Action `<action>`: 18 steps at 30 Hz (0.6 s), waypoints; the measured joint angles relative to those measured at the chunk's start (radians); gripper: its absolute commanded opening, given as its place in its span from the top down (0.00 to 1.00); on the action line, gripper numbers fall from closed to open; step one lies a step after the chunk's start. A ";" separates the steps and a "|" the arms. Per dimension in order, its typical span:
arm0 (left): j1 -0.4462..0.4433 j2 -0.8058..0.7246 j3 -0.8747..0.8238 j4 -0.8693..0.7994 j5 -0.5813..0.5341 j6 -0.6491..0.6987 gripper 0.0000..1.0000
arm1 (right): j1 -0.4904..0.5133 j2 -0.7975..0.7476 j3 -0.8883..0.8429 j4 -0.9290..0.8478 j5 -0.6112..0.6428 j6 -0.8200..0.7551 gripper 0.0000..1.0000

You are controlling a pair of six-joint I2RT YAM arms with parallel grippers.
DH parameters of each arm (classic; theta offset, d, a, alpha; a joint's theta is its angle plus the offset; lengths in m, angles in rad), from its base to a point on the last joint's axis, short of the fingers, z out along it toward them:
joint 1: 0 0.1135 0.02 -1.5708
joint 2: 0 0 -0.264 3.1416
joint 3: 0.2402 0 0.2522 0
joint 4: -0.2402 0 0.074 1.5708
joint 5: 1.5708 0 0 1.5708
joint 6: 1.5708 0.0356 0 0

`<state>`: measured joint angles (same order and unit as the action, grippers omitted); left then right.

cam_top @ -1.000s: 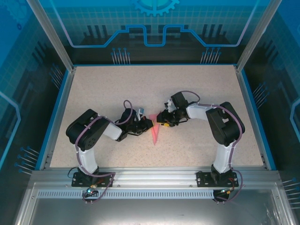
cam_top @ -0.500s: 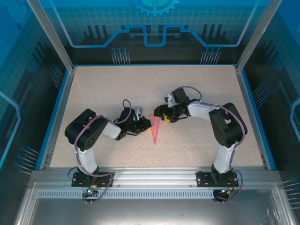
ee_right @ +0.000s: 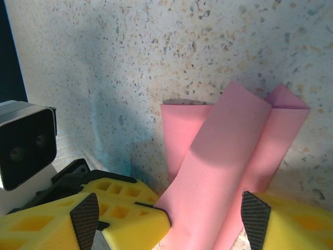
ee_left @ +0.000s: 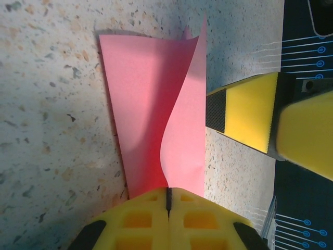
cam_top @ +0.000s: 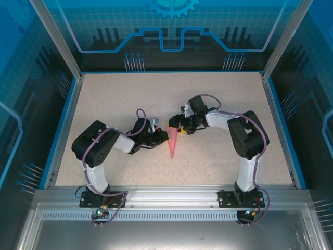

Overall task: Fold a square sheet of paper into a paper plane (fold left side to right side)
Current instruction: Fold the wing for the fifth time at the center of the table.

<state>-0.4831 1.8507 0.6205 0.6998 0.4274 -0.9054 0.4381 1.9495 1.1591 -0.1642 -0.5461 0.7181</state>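
**A:** Where's the paper?

**B:** The paper plane (ee_left: 151, 104), part-folded into a narrow wedge, lies on the table (cam_top: 223, 99) directly ahead of the left gripper (ee_left: 168, 198). Its near edge runs into that gripper's tips. The jaws are pressed together with no gap, and paper enters the seam. I read it as clamped on the plane.

**A:** All flat?

**B:** No. One raised layer (ee_left: 184, 130) curls up off the rest just ahead of the left gripper. It is bowed, not creased.

**A:** Other arm?

**B:** The right gripper (ee_right: 170, 213) faces the left gripper across the plane, very near it. Its fingers are spread wide and straddle the paper, gripping nothing.

**A:** Risks?

**B:** Three, by my judgement.
- **Crowding:** the right fingers stand just beside the left gripper's tips. Any closing or sideways move could knock them together and jerk the paper.
- **The bowed layer:** pressed down off its line, it would set a crooked crease and leave the wings uneven.
- **Thin paper under one clamp:** a pull away from the left gripper while those jaws hold could tear it or drag it out. Releasing first would leave it free to slide.
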 measured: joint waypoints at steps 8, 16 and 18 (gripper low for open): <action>0.003 0.000 0.006 -0.003 0.001 0.000 1.00 | 0.001 0.022 0.019 -0.009 0.005 0.000 0.23; 0.003 0.000 0.012 -0.017 0.006 0.018 1.00 | 0.003 0.040 0.051 -0.043 0.009 -0.004 0.22; 0.003 0.000 0.016 -0.022 0.008 0.024 1.00 | 0.007 0.051 0.076 -0.078 0.018 -0.012 0.22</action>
<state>-0.4797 1.8507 0.6369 0.6777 0.4358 -0.8814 0.4454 2.0006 1.2346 -0.2420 -0.5285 0.7063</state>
